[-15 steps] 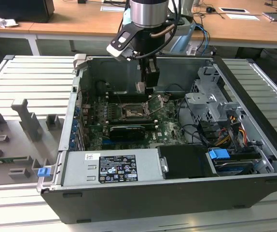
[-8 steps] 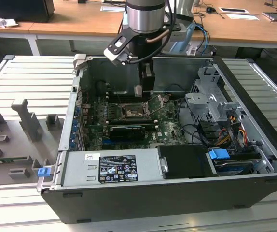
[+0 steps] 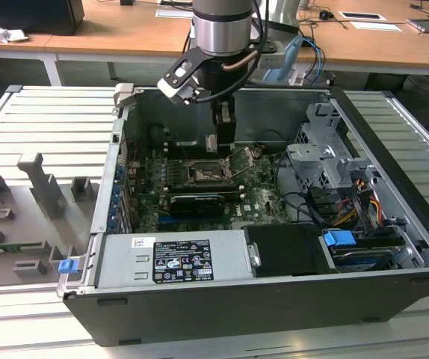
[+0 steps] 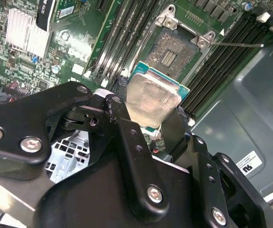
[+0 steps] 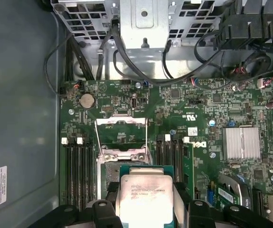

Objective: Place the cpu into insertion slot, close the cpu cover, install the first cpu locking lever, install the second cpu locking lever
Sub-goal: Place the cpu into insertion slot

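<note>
Second wrist view: hand [image 4: 148,119] pinching cpu [image 4: 153,95] by two opposite edges, held in the air just short of insertion slot [image 4: 172,52], not seated. First wrist view: cpu cover [image 5: 121,123] swung open off that slot.

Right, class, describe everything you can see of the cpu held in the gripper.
The cpu is a small, flat, square chip with a pale grey, dull metal top, faint print on it and a thin green border round the edge. It looks whole and clean. The black gripper clamps it by two opposite sides, metal face toward both wrist cameras. It hangs above the green motherboard, close to the open socket but not yet in it. Nothing else touches it.
</note>
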